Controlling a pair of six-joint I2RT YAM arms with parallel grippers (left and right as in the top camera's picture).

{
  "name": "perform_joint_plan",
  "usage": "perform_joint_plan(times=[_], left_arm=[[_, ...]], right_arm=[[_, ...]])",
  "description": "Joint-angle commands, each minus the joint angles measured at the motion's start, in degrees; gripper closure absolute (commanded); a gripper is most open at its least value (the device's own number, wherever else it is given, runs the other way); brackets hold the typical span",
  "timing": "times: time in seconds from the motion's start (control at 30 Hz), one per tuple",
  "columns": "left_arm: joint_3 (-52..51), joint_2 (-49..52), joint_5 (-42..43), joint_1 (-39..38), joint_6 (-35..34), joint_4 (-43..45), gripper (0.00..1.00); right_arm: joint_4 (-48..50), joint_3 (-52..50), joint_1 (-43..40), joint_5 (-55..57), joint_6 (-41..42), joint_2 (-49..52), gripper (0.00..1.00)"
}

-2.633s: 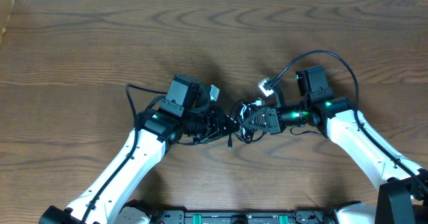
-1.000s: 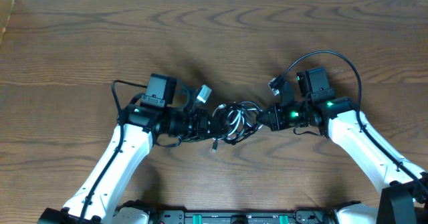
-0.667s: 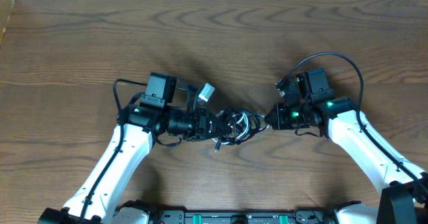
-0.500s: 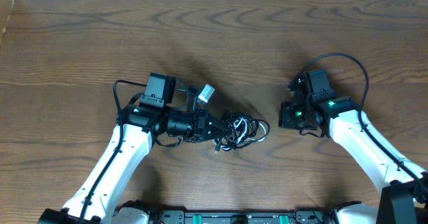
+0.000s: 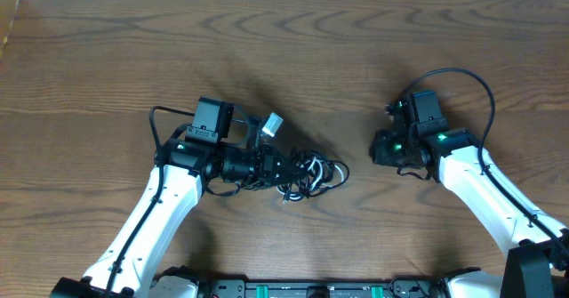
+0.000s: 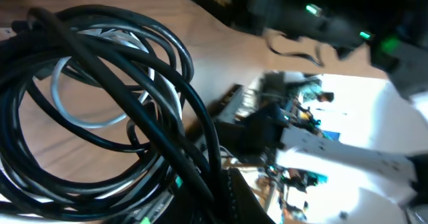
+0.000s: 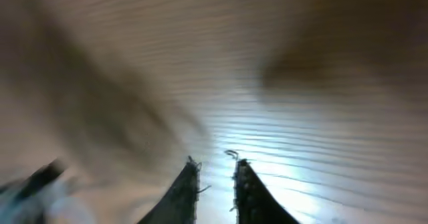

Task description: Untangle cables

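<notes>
The cables (image 5: 313, 173) lie in one tangled bundle of black and white loops at mid-table. My left gripper (image 5: 281, 168) is shut on the bundle's left side. In the left wrist view black cable loops (image 6: 127, 70) fill the left half of the frame around a white cable loop (image 6: 72, 117), and they run down between the dark fingers (image 6: 247, 200). A pale plug (image 5: 271, 123) sticks up just behind the left wrist. My right gripper (image 5: 377, 149) is to the right of the bundle and apart from it. Its fingers (image 7: 184, 187) are slightly parted over bare wood, with nothing between them; the right gripper (image 7: 212, 162) is open.
The arms' own thicker black wires arc over each wrist, one at the left (image 5: 164, 116) and one at the right (image 5: 462, 77). The wooden table (image 5: 284, 49) stretches to a white strip at the far edge. A black base rail (image 5: 320, 289) runs along the near edge.
My right gripper has let go of the bundle, opened a little and drawn back to the right. The loops have slackened and settled toward the left gripper, which has stayed shut and in place.
</notes>
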Motion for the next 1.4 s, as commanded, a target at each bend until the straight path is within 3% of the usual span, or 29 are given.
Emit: perform_joint_plan(times=[0.0, 0.17, 0.27, 0.43, 0.63, 0.77, 0.93, 1.1, 1.23, 1.37], left_arm=[[0.2, -0.7, -7.6, 0.3, -5.9, 0.1, 0.93], [0.2, -0.7, -12.0, 0.3, -10.5, 2.5, 0.92], [0.2, -0.7, -12.9, 0.3, -13.1, 5.4, 0.92], [0.2, -0.7, -17.8, 0.3, -23.4, 6.7, 0.92], [0.2, -0.7, -17.8, 0.3, -33.2, 6.7, 0.92], [0.2, -0.7, -17.6, 0.2, -38.2, 6.7, 0.92], [0.2, -0.7, -15.4, -0.4, -46.7, 6.7, 0.92], [0.2, -0.7, -12.3, -0.5, -42.6, 6.7, 0.92], [0.2, -0.7, -10.4, -0.6, -36.0, 6.7, 0.92], [0.2, -0.7, -10.1, -0.6, -34.8, 6.8, 0.92]], right_arm=[[1.3, 0.2, -0.2, -15.9, -11.2, 0.1, 0.72], [2.6, 0.2, -0.2, -23.9, -13.8, 0.1, 0.48], [3.2, 0.2, -0.1, -27.7, -13.8, 0.1, 0.46], [4.6, 0.2, -0.1, -33.5, -13.8, 0.1, 0.44], [4.6, 0.2, 0.4, -35.1, -14.2, 0.1, 0.43], [4.8, 0.2, 1.9, -39.3, -19.1, 0.1, 0.41], [6.6, 0.2, 4.6, -38.9, -20.3, 0.1, 0.46], [8.0, 0.2, 6.1, -36.7, -19.8, 0.1, 0.63], [8.0, 0.2, 6.3, -33.8, -17.0, 0.1, 0.68], [8.2, 0.2, 7.1, -34.4, -17.0, 0.1, 0.69]])
